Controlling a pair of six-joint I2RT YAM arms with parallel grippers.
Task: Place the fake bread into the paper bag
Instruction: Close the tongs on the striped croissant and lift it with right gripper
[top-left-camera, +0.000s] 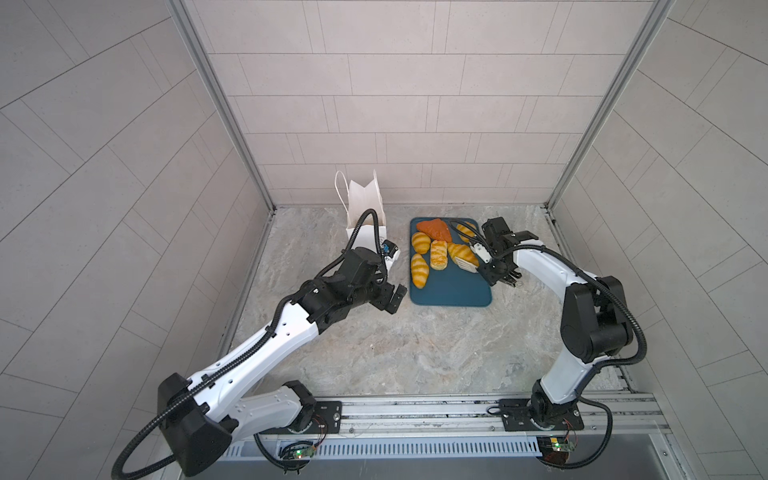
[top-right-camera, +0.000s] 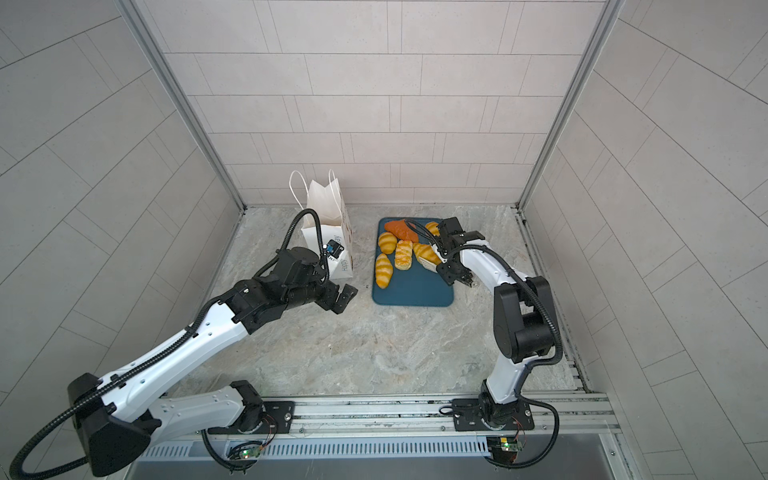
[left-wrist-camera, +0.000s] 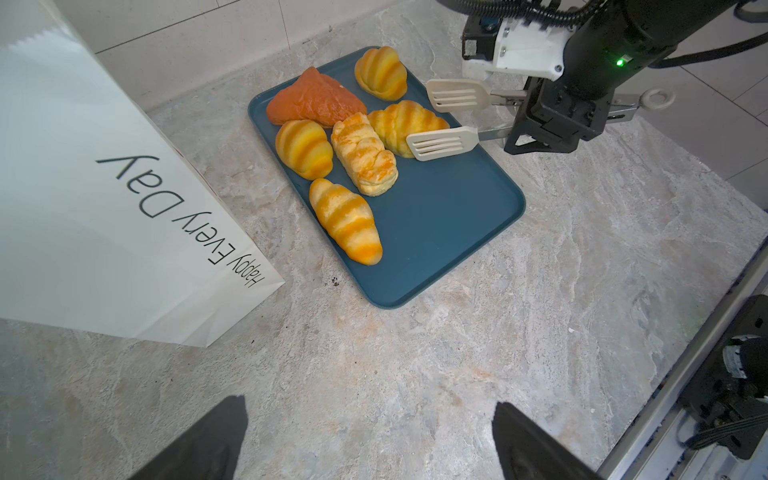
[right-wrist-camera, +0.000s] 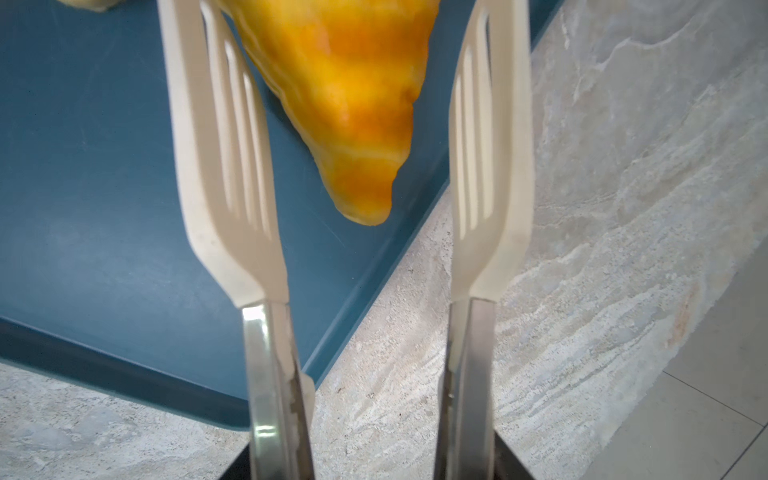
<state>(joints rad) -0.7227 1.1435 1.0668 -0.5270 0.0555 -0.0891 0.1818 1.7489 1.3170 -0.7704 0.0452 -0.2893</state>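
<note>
Several fake bread pieces lie on a dark teal tray (top-left-camera: 453, 291): an orange-brown triangle (top-left-camera: 434, 230), striped croissants (top-left-camera: 419, 271) and a flat roll (top-left-camera: 438, 255). My right gripper (top-left-camera: 496, 272) is shut on the metal handles of white slotted tongs (left-wrist-camera: 451, 143). The tong blades (right-wrist-camera: 232, 166) stand apart, and the pointed end of one croissant (right-wrist-camera: 340, 104) lies between them without being pinched. The white paper bag (top-left-camera: 365, 208) stands upright left of the tray. My left gripper (left-wrist-camera: 370, 415) hovers open and empty over the stone surface, near the bag's base (left-wrist-camera: 187, 316).
The tray's near right part is bare teal. Tiled walls close in the back and both sides. A metal rail (top-left-camera: 415, 409) with the arm bases runs along the front edge. Grey "Happy Every Day" lettering (left-wrist-camera: 166, 208) on the bag faces the arm bases.
</note>
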